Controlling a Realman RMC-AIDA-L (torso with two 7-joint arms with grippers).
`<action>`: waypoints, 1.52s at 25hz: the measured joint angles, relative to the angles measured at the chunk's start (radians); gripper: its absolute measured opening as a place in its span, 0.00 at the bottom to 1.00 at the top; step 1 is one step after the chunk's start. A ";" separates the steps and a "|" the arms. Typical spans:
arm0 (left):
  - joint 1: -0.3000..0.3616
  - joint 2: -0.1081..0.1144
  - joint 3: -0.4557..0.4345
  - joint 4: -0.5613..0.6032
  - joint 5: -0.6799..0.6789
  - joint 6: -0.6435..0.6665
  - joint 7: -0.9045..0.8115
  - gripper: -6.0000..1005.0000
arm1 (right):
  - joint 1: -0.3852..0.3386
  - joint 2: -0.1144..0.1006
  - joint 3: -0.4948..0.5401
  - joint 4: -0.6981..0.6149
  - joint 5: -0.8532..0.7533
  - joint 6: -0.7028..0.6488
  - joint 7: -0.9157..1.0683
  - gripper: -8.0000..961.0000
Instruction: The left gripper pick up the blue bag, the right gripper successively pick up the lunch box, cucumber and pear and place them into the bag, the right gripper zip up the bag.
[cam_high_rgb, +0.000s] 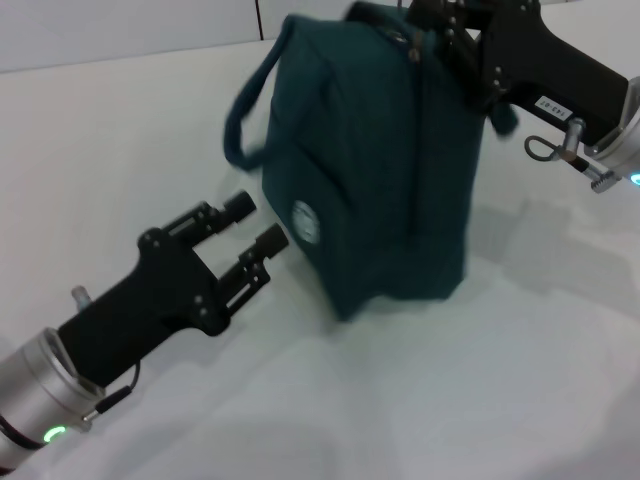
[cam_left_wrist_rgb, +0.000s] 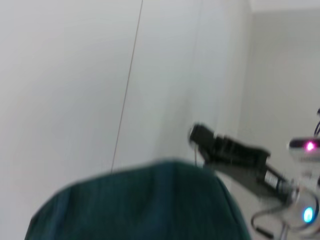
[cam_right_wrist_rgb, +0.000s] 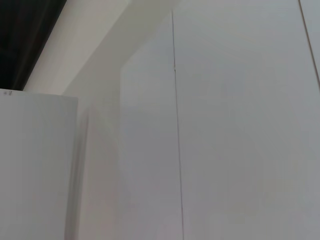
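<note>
right pincer (cam_high_rgb: 452, 45) at blue bag (cam_high_rgb: 375, 160) top

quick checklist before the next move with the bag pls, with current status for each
1. Blue bag upright: not ok, it leans, one bottom edge raised off the white table.
2. Right gripper at the bag's top: ok, it is at the zipper line; cannot tell what it grips.
3. Left gripper holding the bag: not ok, its fingers are open beside the bag's round logo patch, gripping nothing.
4. Zipper fully shut: cannot tell, the top is hidden by the right gripper.
5. Lunch box, cucumber and pear out of sight: ok, none on the table, though inside the bag cannot be checked.
</note>
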 joint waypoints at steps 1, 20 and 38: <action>-0.001 0.000 0.000 0.000 -0.027 0.023 -0.002 0.32 | 0.002 0.000 0.000 0.000 -0.001 0.000 0.000 0.02; 0.046 0.014 0.000 0.078 -0.239 0.011 0.001 0.70 | 0.047 0.008 -0.199 0.001 0.005 0.019 -0.070 0.02; 0.174 0.018 0.011 0.206 -0.117 0.040 -0.228 0.66 | 0.081 0.008 -0.632 -0.117 0.319 0.210 -0.205 0.02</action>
